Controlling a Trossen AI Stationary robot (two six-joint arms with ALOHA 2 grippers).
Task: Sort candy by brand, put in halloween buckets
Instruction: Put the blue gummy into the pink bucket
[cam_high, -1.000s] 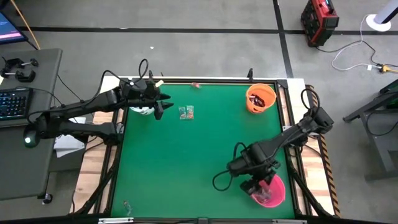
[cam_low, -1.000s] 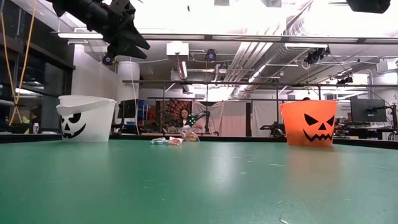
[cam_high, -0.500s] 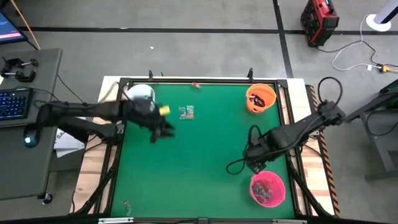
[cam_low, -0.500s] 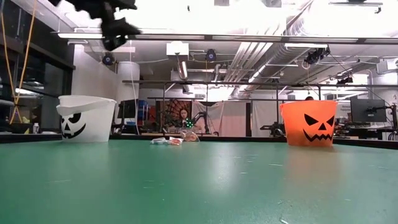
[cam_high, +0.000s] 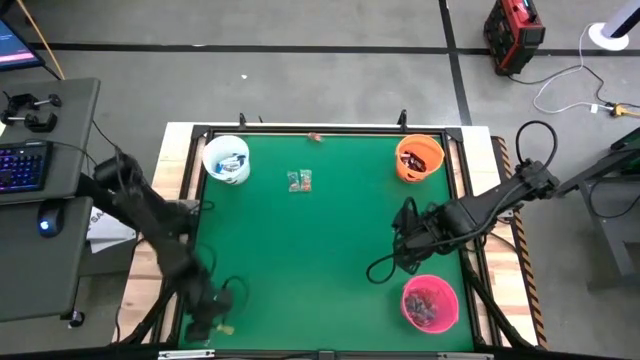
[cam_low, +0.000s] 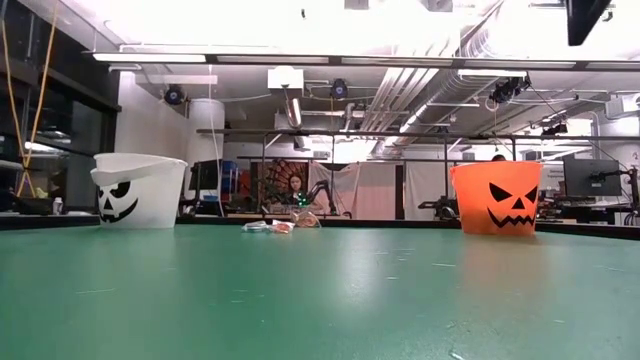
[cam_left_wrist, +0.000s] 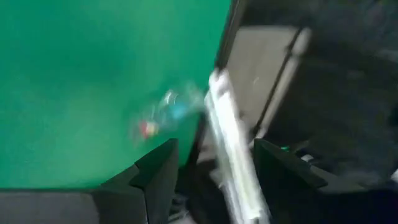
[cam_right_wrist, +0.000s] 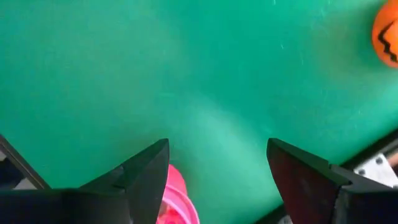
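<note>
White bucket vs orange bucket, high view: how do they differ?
Colour: the white bucket is white, the orange bucket is orange. Place: the white bucket stands at the table's far left corner, the orange bucket at its far right corner. Contents: the white bucket shows blue-and-white candy inside, the orange bucket dark candy. Shared: both are upright, round, of like size, with a black jack-o'-lantern face in the low view.

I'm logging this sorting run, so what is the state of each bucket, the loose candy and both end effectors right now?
White bucket: upright, candy inside.
Orange bucket: upright, candy inside.
Pink bucket: upright, candy inside.
Loose candy: small cluster on the mat between white and orange buckets.
Stray candy: by the near left table corner.
Left end effector: open, empty, above that corner.
Right end effector: open, empty, near the pink bucket.
</note>
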